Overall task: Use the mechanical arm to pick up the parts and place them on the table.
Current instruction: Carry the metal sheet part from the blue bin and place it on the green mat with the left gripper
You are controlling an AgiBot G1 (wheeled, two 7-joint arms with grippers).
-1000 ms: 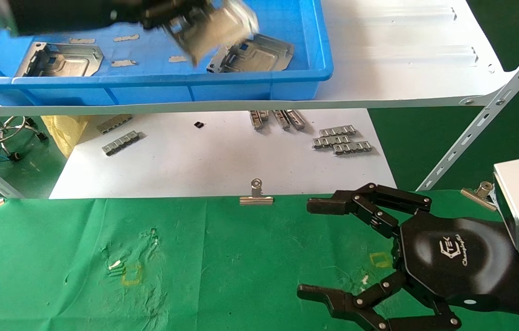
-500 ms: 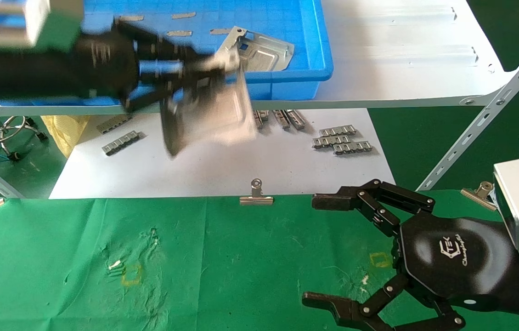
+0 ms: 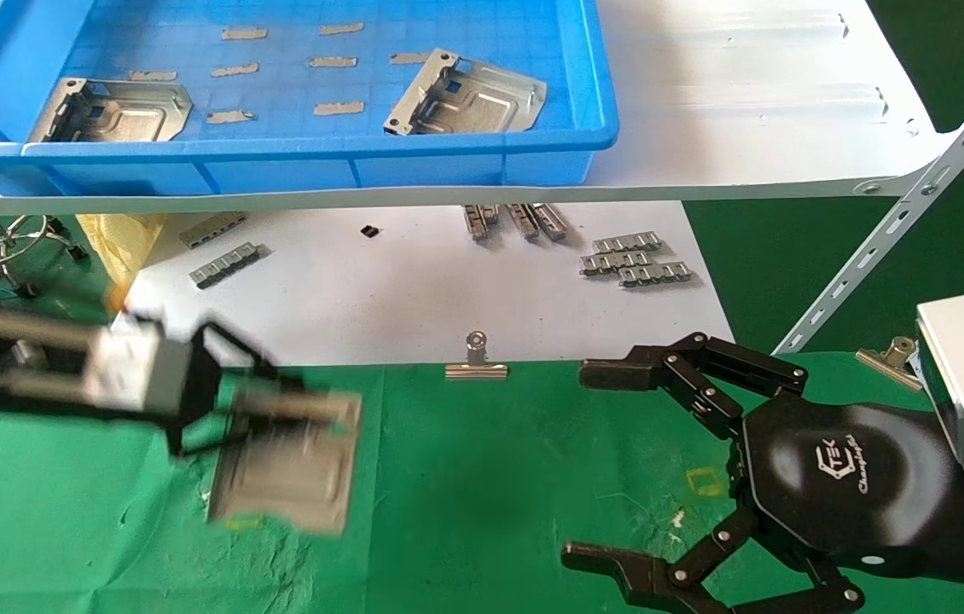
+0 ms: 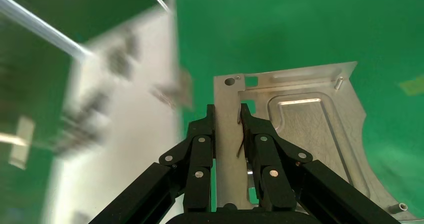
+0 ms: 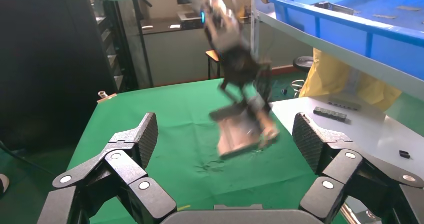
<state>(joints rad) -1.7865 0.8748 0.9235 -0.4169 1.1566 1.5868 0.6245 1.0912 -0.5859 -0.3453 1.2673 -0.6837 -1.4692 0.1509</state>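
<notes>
My left gripper [image 3: 281, 402] is shut on the flanged edge of a silvery stamped part [image 3: 286, 467], which hangs just over the left side of the green table [image 3: 482, 477]. In the left wrist view the black fingers [image 4: 252, 129] pinch the part [image 4: 305, 134] by its edge strip, with green cloth beneath. Two more parts [image 3: 111, 109] [image 3: 469, 98] lie in the blue bin [image 3: 277, 152] on the shelf. My right gripper [image 3: 584, 465] rests open and empty over the table's right side. The right wrist view shows the left arm's blurred part [image 5: 240, 131] farther off.
The bin stands on a white shelf board [image 3: 746, 102] carried by slanted metal struts [image 3: 900, 222]. Behind the table, a white sheet [image 3: 414, 298] holds small ribbed strips [image 3: 631, 260]. A binder clip [image 3: 476, 362] grips the cloth's back edge.
The left arm has carried the part out of the blue bin, down past the shelf edge and leftward, to just over the green cloth. The right gripper has barely shifted.
</notes>
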